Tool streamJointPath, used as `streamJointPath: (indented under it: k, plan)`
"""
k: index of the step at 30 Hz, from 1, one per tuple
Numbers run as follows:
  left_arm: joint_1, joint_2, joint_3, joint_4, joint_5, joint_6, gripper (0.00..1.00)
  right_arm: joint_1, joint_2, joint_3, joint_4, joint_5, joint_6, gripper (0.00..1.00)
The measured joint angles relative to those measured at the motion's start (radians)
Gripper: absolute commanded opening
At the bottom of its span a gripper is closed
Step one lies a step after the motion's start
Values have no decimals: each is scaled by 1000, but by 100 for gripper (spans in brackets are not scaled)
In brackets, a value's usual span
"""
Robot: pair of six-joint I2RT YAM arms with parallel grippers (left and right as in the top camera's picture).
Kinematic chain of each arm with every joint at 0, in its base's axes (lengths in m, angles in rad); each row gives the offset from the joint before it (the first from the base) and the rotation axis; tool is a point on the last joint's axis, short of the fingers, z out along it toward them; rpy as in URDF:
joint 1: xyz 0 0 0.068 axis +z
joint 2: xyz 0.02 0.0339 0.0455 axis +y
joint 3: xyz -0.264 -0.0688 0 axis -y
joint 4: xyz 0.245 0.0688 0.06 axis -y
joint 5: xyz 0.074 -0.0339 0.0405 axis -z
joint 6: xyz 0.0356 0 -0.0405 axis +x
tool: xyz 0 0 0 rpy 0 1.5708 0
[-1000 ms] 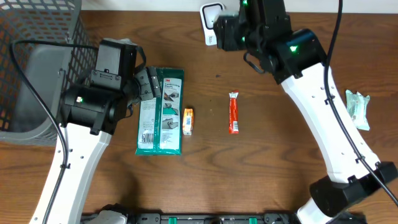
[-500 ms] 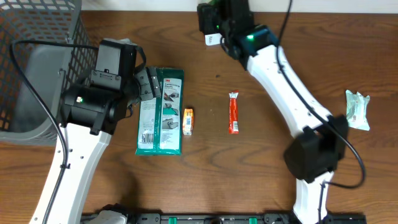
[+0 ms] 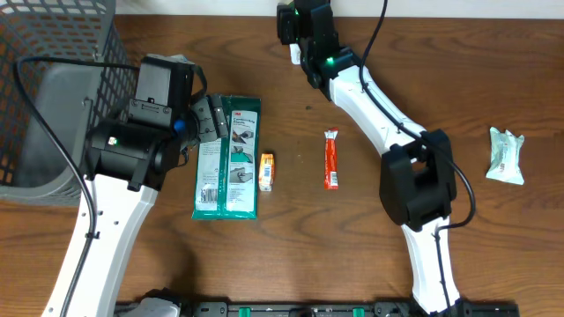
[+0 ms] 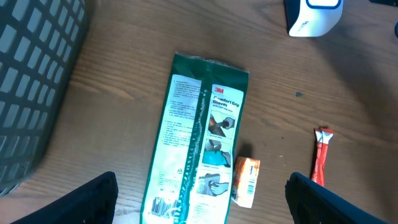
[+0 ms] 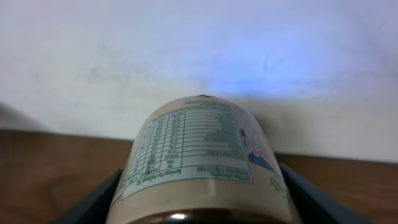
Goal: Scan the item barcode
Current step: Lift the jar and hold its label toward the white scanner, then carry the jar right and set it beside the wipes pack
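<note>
In the right wrist view my right gripper (image 5: 202, 190) is shut on the item, a tan bottle (image 5: 202, 155) with a nutrition label facing up. It points at the white wall past the table's back edge. Overhead, that gripper (image 3: 298, 19) sits at the back edge over the white scanner (image 3: 297, 55), hiding most of it; the scanner (image 4: 314, 17) also shows in the left wrist view. No barcode shows on the bottle. My left gripper (image 3: 208, 119) hangs open above a green glove package (image 4: 199, 143), nothing between its fingers.
A green glove package (image 3: 227, 158) lies mid-left with a small orange box (image 3: 266, 171) beside it. A red stick packet (image 3: 330, 160) lies in the middle and a pale green packet (image 3: 505, 155) at far right. A dark mesh basket (image 3: 53, 88) fills the left side.
The right arm has folded and swung left and toward the back edge, carrying the bottle over the scanner. The left arm and the items on the table have not moved.
</note>
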Motion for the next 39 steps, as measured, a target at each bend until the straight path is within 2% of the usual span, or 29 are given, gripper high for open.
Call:
streamJointPath:
  k: [18,24,39]
  plan:
    - [0,0,0,0,0,0,86,-50,92,0,130,17,-11,14]
    - [0,0,0,0,0,0,86,-57,125,-1,143,15,-11,16]
    - [0,0,0,0,0,0,86,-60,131,-2,187,-20,-11,13]
